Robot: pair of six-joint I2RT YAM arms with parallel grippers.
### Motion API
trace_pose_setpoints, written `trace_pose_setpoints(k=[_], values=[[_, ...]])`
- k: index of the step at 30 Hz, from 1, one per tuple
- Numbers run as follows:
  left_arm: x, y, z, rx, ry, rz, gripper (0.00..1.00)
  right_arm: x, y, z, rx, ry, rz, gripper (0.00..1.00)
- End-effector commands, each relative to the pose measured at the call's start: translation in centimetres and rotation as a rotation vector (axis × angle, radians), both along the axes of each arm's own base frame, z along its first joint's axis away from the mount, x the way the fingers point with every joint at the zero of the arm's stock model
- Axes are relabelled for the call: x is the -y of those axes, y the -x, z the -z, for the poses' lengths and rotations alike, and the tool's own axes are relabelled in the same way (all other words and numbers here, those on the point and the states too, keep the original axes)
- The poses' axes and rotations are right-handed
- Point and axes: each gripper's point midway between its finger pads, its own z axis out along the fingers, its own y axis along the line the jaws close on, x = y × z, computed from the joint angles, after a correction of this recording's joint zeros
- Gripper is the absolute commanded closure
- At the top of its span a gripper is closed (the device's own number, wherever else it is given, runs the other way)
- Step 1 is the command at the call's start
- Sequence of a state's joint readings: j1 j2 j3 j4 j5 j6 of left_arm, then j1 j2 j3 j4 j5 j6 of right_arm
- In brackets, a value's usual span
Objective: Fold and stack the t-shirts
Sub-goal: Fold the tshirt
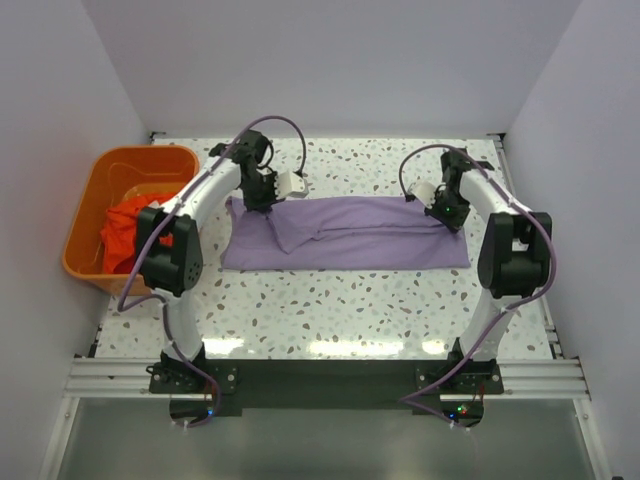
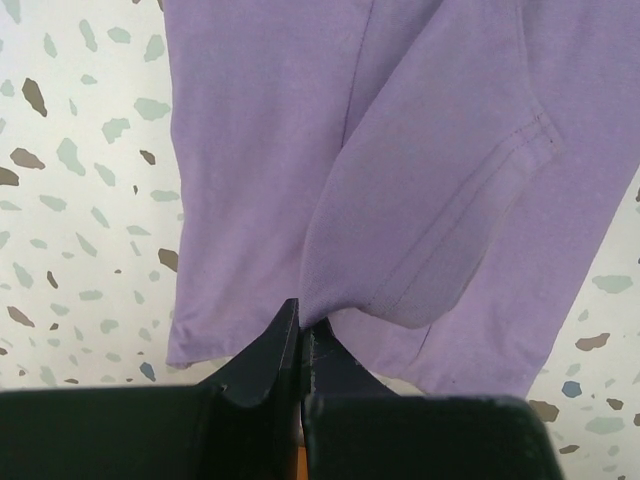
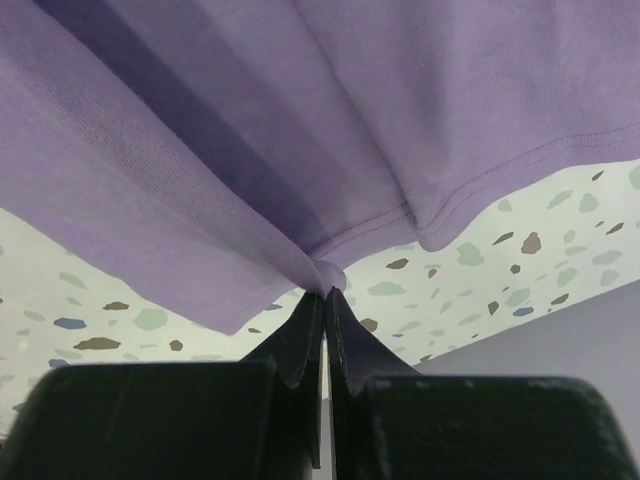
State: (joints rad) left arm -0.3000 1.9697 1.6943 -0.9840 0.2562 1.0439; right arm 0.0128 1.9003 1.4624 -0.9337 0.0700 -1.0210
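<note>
The lavender-purple t-shirt (image 1: pixel 350 238) lies stretched across the middle of the table as a long band. My left gripper (image 1: pixel 262 203) is shut on its far left edge, pinching a fold of cloth (image 2: pixel 340 290) beside a hemmed sleeve. My right gripper (image 1: pixel 449 213) is shut on the far right edge, with a bunched corner of the purple t-shirt (image 3: pixel 330 268) between its fingertips and the cloth lifted off the table. The orange-red t-shirt (image 1: pixel 128 232) lies crumpled in the basket at the left.
An orange plastic basket (image 1: pixel 108 175) stands at the table's left edge beside the left arm's elbow. White walls enclose the speckled table (image 1: pixel 330 300) on three sides. The arm bases sit on a black rail at the near edge.
</note>
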Motion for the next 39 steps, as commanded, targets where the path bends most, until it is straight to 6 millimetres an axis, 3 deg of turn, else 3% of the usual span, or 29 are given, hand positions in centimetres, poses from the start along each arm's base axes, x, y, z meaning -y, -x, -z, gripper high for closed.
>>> trace_pose_setpoints(k=[1, 4, 5, 7, 9, 10, 12, 15, 17, 18, 20, 21, 23, 24, 26, 27, 30, 35, 39], values=[[0.0, -2.3, -1.3, 0.078, 0.011, 0.007, 1.00, 0.6, -1.4, -0.7, 0.041, 0.033, 0.017, 1.00], [0.1, -2.7, -0.9, 0.078, 0.012, -0.002, 0.99, 0.7, -1.5, -0.6, 0.045, 0.043, 0.034, 0.94], [0.1, -3.1, -0.7, 0.085, 0.017, -0.020, 0.92, 0.9, -1.7, -0.6, 0.047, 0.056, 0.041, 0.80], [-0.5, -4.8, -1.1, 0.115, 0.027, -0.086, 0.76, 0.9, -2.1, -1.0, 0.070, 0.060, 0.075, 0.71], [-1.1, -6.2, -1.7, 0.120, 0.056, -0.183, 0.68, 1.0, -3.3, -2.6, 0.128, 0.062, 0.114, 0.57], [-1.3, -7.6, -3.2, 0.154, 0.080, -0.219, 0.66, 1.0, -3.4, -3.2, 0.144, 0.054, 0.153, 0.57], [-3.3, -9.2, -3.9, 0.171, 0.115, -0.368, 0.60, 0.6, -4.4, -5.3, 0.212, 0.028, 0.193, 0.55], [-5.2, -10.4, -6.6, 0.211, 0.202, -0.523, 0.55, -0.2, -4.0, -7.1, 0.234, -0.029, 0.232, 0.55], [-5.2, -8.8, -7.3, 0.170, 0.249, -0.543, 0.55, -0.8, -2.5, -7.0, 0.189, -0.058, 0.246, 0.59], [-5.0, -7.3, -6.0, 0.113, 0.251, -0.548, 0.55, -1.1, -1.9, -7.0, 0.174, -0.077, 0.248, 0.60], [-4.2, -4.8, -6.2, 0.045, 0.294, -0.550, 0.55, -1.2, 0.1, -5.9, 0.103, -0.078, 0.251, 0.65], [-4.1, -2.9, -4.4, -0.025, 0.286, -0.568, 0.55, -1.3, 0.7, -5.5, 0.084, -0.076, 0.253, 0.67], [-3.6, -0.3, -4.0, -0.098, 0.314, -0.581, 0.56, -1.5, 2.0, -4.2, 0.038, -0.079, 0.261, 0.71], [-3.6, 1.7, -2.0, -0.167, 0.301, -0.604, 0.57, -1.5, 2.3, -3.8, 0.032, -0.081, 0.270, 0.71], [-3.5, 3.4, -1.3, -0.195, 0.312, -0.625, 0.57, -1.5, 2.9, -2.3, 0.004, -0.070, 0.288, 0.74], [-3.6, 5.1, 0.5, -0.245, 0.295, -0.644, 0.57, -1.5, 3.0, -1.8, -0.003, -0.067, 0.295, 0.75], [-4.2, 6.6, 2.6, -0.266, 0.270, -0.686, 0.57, -1.3, 2.9, 0.3, -0.018, -0.051, 0.325, 0.75], [-5.3, 7.0, 5.8, -0.265, 0.205, -0.748, 0.59, -0.3, 2.1, 3.5, -0.014, 0.013, 0.355, 0.75], [-5.7, 8.3, 7.9, -0.300, 0.171, -0.771, 0.62, 0.9, 2.3, 4.9, -0.016, 0.083, 0.353, 0.76]])
